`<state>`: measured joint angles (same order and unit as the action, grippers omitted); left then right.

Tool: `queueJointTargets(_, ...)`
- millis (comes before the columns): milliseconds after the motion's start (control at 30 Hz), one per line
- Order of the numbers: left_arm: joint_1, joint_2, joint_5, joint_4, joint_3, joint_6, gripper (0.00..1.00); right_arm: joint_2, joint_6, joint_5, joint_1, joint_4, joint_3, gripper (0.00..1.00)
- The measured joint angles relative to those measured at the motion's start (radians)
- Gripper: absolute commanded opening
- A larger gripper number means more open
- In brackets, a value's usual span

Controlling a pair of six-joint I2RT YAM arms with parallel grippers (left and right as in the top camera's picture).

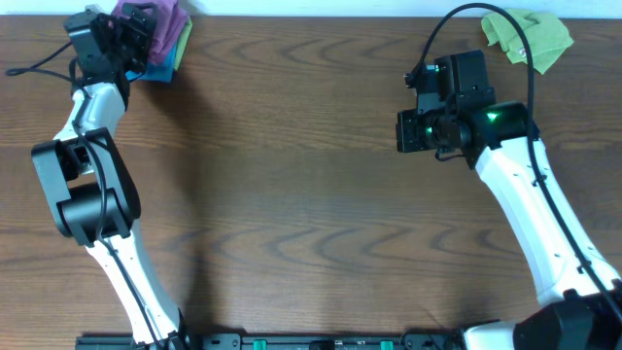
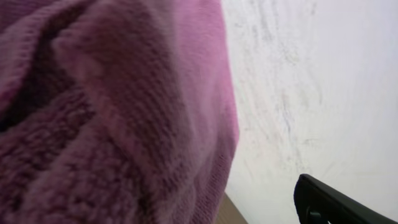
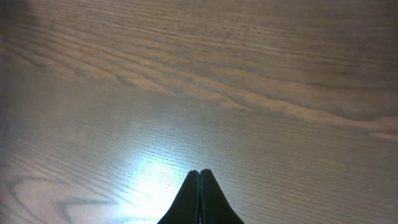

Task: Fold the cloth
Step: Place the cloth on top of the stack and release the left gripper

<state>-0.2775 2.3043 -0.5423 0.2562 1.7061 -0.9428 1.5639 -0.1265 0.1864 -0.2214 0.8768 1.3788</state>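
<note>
The cloth (image 1: pixel 173 21) is a fuzzy lilac-purple bundle at the table's far left corner, bunched up with deep folds. My left gripper (image 1: pixel 142 31) is right at it. In the left wrist view the cloth (image 2: pixel 112 112) fills the left half, very close. One black finger (image 2: pixel 336 205) shows far out at the lower right, apart from the cloth. The other finger is hidden behind the cloth, and the jaws stand open. My right gripper (image 3: pixel 199 173) hovers over bare wood at the right (image 1: pixel 404 132), shut on nothing.
A bright blue cloth (image 1: pixel 161 66) lies under the purple one. A lime-green cloth (image 1: pixel 530 34) sits crumpled at the far right corner. A white wall (image 2: pixel 311 81) runs just behind the table's far edge. Both arm bases stand at the near edge.
</note>
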Motion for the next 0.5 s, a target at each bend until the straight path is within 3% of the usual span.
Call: queueJointTargets(500, -0.093, 0.0, -0.165, -0.035, 0.0, -0.003, 0.96, 0.0, 0.0, 0.0, 0.0, -0.007, 0.0, 0.01)
